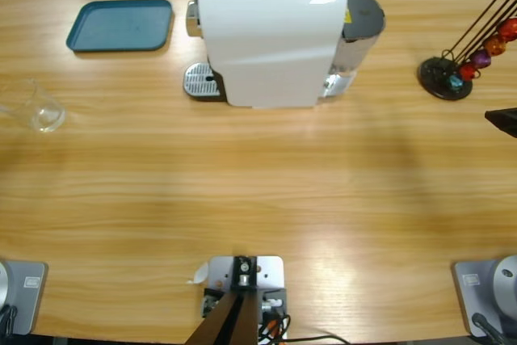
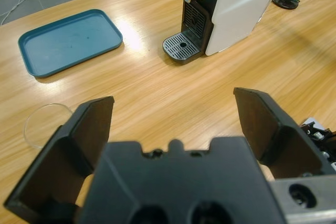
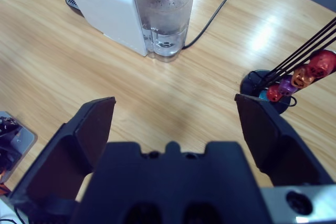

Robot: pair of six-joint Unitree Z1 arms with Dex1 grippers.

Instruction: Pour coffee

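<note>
Standing at about twelve o'clock on the wooden worktop (image 1: pixel 258 191) is one white coffee machine (image 1: pixel 271 34), its single drip grate (image 1: pixel 202 81) facing nine o'clock and its one clear water tank (image 3: pixel 165 17) at the three o'clock end. One teal tray (image 1: pixel 121 25) lies bare at ten o'clock. One clear glass tumbler (image 1: pixel 36 107) sits at nine o'clock near the worktop's edge, well apart from the machine; whether any coffee is in it cannot be told. One black capsule rack (image 1: pixel 446 78) at two o'clock carries five shiny capsules (image 3: pixel 299 77) in the right wrist view: red, orange, purple, red, teal. Two grippers show: the left gripper (image 2: pixel 173 114) and the right gripper (image 3: pixel 173 114), each with jaws spread wide, holding nothing.
</note>
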